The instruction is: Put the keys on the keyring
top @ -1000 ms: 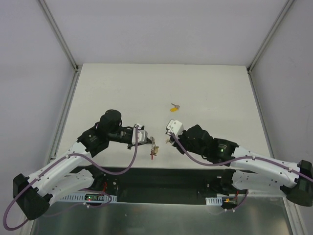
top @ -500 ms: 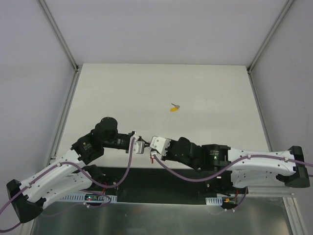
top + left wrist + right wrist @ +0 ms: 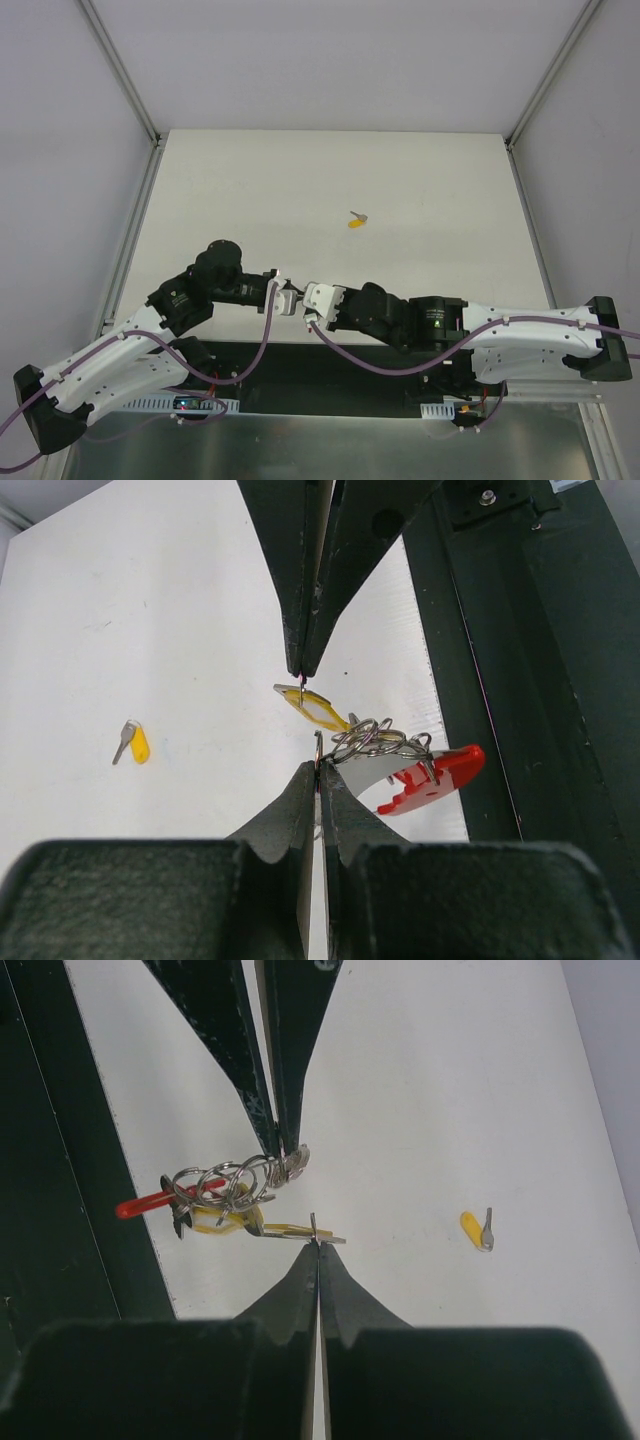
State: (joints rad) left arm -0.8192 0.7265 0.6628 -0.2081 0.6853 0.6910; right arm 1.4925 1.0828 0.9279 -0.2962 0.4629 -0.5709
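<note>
My left gripper point(image 3: 293, 301) point(image 3: 318, 767) is shut on a metal ring of the keyring. Its grey chain rings point(image 3: 375, 742) and red loop point(image 3: 440, 770) hang beside the tips, just above the table's near edge. My right gripper point(image 3: 309, 305) point(image 3: 318, 1244) is shut on the thin metal end of a yellow-headed key point(image 3: 225, 1223), which also shows in the left wrist view point(image 3: 315, 708). The two grippers meet tip to tip, and the key lies against the chain rings point(image 3: 225, 1182). A second yellow-headed key point(image 3: 357, 219) point(image 3: 132, 742) point(image 3: 478, 1228) lies loose on the table farther back.
The white table point(image 3: 250, 190) ends just under the grippers at a black frame rail point(image 3: 330, 352) point(image 3: 520, 680). Grey walls and metal posts point(image 3: 125, 85) close in the left, right and back sides.
Over the last second, the left gripper moved only a little and the right gripper swung left to meet the left one. Little has moved in the last half second.
</note>
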